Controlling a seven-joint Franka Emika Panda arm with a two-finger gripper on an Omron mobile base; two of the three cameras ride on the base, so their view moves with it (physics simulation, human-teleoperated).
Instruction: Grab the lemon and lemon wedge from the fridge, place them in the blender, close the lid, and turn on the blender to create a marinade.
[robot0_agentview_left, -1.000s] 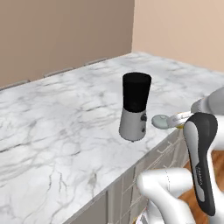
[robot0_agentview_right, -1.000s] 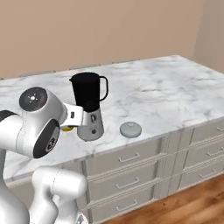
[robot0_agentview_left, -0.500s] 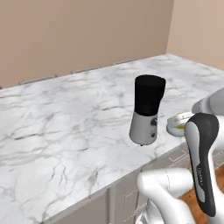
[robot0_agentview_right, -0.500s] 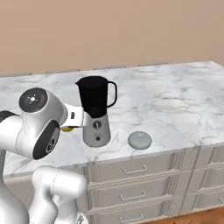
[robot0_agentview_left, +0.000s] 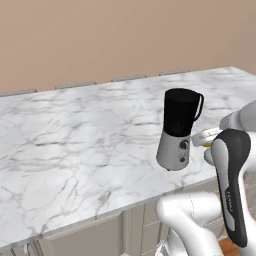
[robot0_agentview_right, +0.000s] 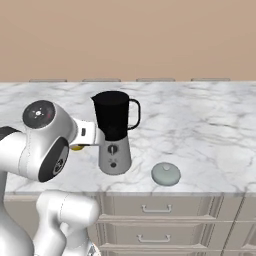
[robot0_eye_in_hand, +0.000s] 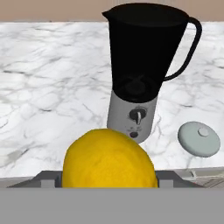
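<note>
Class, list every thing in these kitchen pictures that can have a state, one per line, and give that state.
blender: upright on the counter, jug uncovered.
lid: off, lying on the counter beside the blender.
lemon: held in the gripper, short of the blender.
gripper: jaws closed on the lemon.

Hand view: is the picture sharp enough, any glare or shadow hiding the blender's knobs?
Hand view: sharp, evenly lit, no glare; the blender knobs read clearly, and the lemon looms large below. Right base view: soft, flat light, the lid distinct.

Marble counter (robot0_agentview_right: 210, 120) carries the blender (robot0_agentview_right: 114, 131) and lid (robot0_agentview_right: 166, 173).
</note>
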